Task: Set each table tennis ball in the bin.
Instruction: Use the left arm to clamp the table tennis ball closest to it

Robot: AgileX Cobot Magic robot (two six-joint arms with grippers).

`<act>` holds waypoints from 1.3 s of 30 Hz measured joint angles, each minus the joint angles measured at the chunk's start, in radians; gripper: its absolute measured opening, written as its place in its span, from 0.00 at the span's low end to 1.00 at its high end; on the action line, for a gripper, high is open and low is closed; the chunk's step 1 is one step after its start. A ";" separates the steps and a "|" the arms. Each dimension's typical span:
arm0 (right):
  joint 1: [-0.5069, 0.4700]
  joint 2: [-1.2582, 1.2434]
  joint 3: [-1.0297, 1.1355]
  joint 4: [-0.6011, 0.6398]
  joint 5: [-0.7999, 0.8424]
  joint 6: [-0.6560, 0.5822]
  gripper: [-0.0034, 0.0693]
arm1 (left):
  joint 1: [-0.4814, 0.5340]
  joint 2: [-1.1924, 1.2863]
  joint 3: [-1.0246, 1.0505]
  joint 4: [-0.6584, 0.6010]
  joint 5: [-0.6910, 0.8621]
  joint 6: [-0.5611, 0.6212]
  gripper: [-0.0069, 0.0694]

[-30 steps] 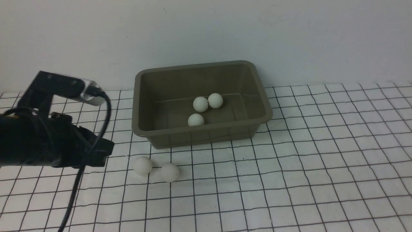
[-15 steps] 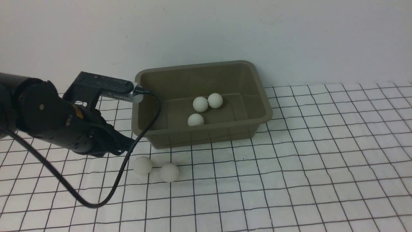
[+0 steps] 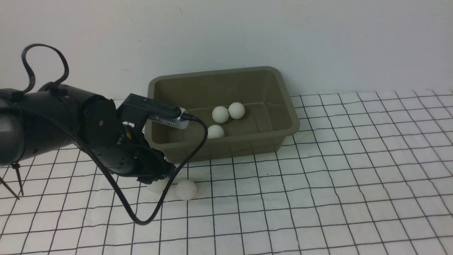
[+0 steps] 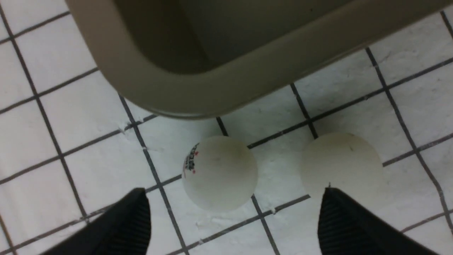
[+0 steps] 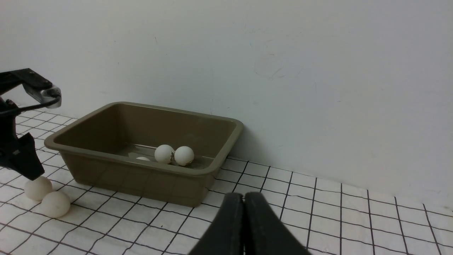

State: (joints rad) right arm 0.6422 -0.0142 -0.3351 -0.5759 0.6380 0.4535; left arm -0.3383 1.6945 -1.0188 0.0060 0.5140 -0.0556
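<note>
The olive-grey bin (image 3: 293, 124) stands by the back wall with three table tennis balls in it (image 3: 220, 114) (image 3: 236, 110) (image 3: 216, 131). Two more balls lie on the cloth in front of its left corner. My left gripper (image 3: 159, 175) hovers over the left one (image 3: 155, 186) and partly hides it; the right one (image 3: 186, 189) is in plain sight. In the left wrist view the open gripper (image 4: 233, 209) has the marked ball (image 4: 219, 173) just ahead between its fingers, the other ball (image 4: 341, 163) by one fingertip (image 4: 332, 212). My right gripper (image 5: 243, 194) is shut and empty.
A white cloth with a black grid (image 3: 318, 198) covers the table up to the pale wall (image 3: 226, 35). The left arm's cable (image 3: 141, 219) loops through the air in front of the balls. The bin's corner (image 4: 148, 92) lies close ahead of the left fingers.
My left arm has swung right and forward from the table's left side to just above the left ball on the cloth. The balls and bin have not moved.
</note>
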 joint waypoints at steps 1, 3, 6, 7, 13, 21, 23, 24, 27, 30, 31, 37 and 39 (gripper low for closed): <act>0.000 0.000 0.000 0.000 0.000 0.000 0.02 | 0.000 0.005 0.000 0.000 -0.001 0.000 0.84; 0.000 0.000 0.000 0.000 -0.001 0.000 0.02 | 0.000 0.015 0.000 0.000 -0.006 0.000 0.84; 0.000 0.000 0.000 0.000 -0.002 0.000 0.02 | 0.000 0.033 0.000 0.000 -0.028 0.000 0.85; 0.000 0.000 0.000 0.000 -0.002 0.000 0.02 | 0.000 0.037 0.000 0.000 -0.034 0.000 0.85; 0.000 0.000 0.000 0.000 -0.003 0.000 0.02 | 0.000 0.069 0.000 0.000 -0.064 0.001 0.85; 0.000 0.000 0.000 0.000 -0.004 0.000 0.02 | 0.000 0.127 0.000 0.012 -0.087 0.004 0.85; 0.000 0.000 0.000 0.000 -0.004 0.000 0.02 | 0.000 0.133 0.000 0.012 -0.097 0.004 0.84; 0.000 0.000 0.000 0.000 -0.004 0.000 0.02 | 0.000 0.135 0.000 0.012 -0.101 0.004 0.84; 0.000 0.000 0.000 0.000 -0.004 0.000 0.02 | 0.000 0.142 -0.001 0.012 -0.109 0.004 0.82; 0.000 0.000 0.000 0.000 -0.005 0.000 0.02 | 0.000 0.153 -0.001 0.014 -0.123 0.004 0.76; 0.000 0.000 0.000 0.000 -0.005 0.001 0.02 | 0.000 0.159 -0.001 0.014 -0.128 0.004 0.72; 0.000 0.000 0.000 0.000 -0.005 0.003 0.02 | 0.000 0.171 -0.002 0.043 -0.130 0.002 0.55; 0.000 0.000 0.000 0.000 -0.006 0.003 0.02 | 0.000 0.171 -0.002 0.062 -0.123 -0.001 0.55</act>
State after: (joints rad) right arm 0.6422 -0.0142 -0.3351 -0.5759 0.6322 0.4565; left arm -0.3385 1.8655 -1.0207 0.0676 0.3909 -0.0564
